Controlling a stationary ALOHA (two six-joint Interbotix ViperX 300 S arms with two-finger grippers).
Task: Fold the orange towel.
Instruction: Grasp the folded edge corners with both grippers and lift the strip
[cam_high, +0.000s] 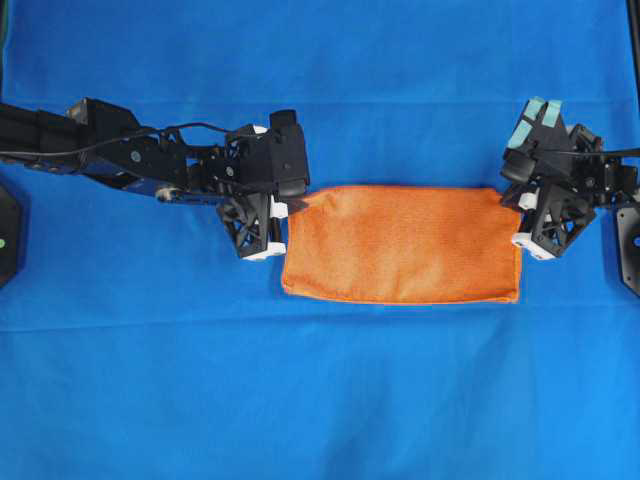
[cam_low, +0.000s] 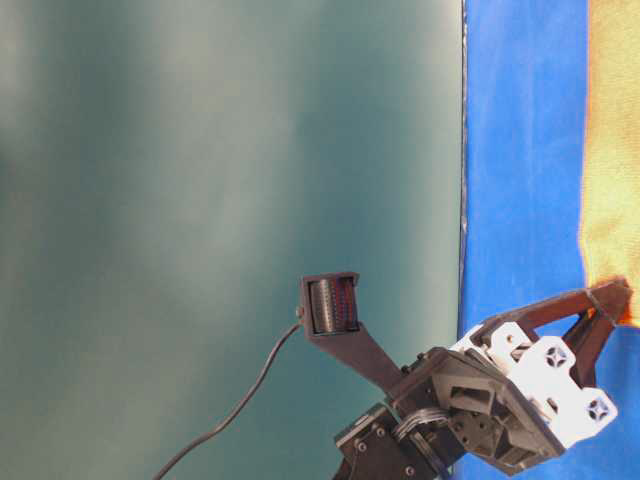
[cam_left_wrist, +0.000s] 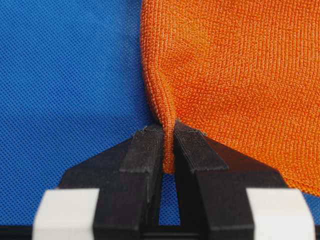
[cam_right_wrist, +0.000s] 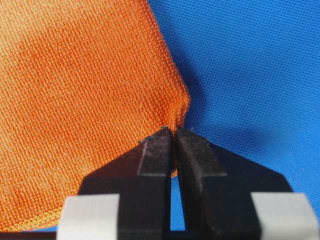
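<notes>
The left gripper (cam_high: 281, 212) is sitting at the left end of the orange towel (cam_high: 400, 245), its fingers (cam_left_wrist: 147, 150) pressed together on a thin ridge of the towel's edge near the upper-left corner; in the left wrist view only a narrow pinch of hem is lying between the pads, so the hold is looking shallow; a quick lift or a sideways tug could be pulling that ridge straight out, and the corner would be dropping back onto the blue cloth (cam_high: 320, 400).

In the middle, the towel is lying flat as a wide rectangle on the blue cloth, apparently already doubled once; if the two arms are not rising and travelling together, the span between them is likely to be sagging or twisting, and the next fold would be landing skewed, with the edges not meeting.

On the right, the right gripper (cam_high: 522, 222) is clamped on the towel's right edge, its fingers (cam_right_wrist: 157, 152) closed on a small bunched corner; here too very little fabric is caught; whether both layers are in the bite I cannot tell, and a single layer caught would be peeling the towel open rather than folding it; the blue cloth beneath seems clear of both pinches.
</notes>
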